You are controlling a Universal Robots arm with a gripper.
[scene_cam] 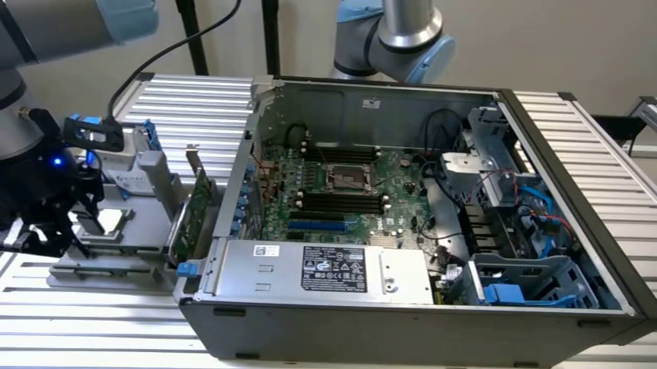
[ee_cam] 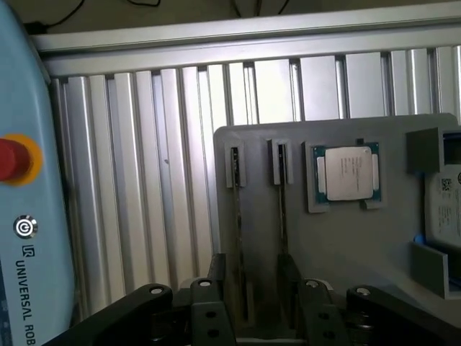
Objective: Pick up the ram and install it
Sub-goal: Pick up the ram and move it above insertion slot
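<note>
Gray holder (ee_cam: pixel 346 252) keeps 2 ram sticks (ee_cam: pixel 282 216) standing on edge, just under the gripper (ee_cam: pixel 259 310), whose fingers are spread wide and grasp nothing. I judge the pick-up step is in hand; a grasp calls for centring on 1 thin stick.

The gripper (scene_cam: pixel 46 234) hangs at nine o'clock over the grey tray (scene_cam: pixel 113 273). The open computer (scene_cam: pixel 411 323) sits in the middle, a green card (scene_cam: pixel 187 219) standing at its nine o'clock.

one brand name legible
"universal rob…" with a round logo on the light-blue casing (ee_cam: pixel 32 180); power supply label (scene_cam: pixel 334 269) unreadable.
</note>
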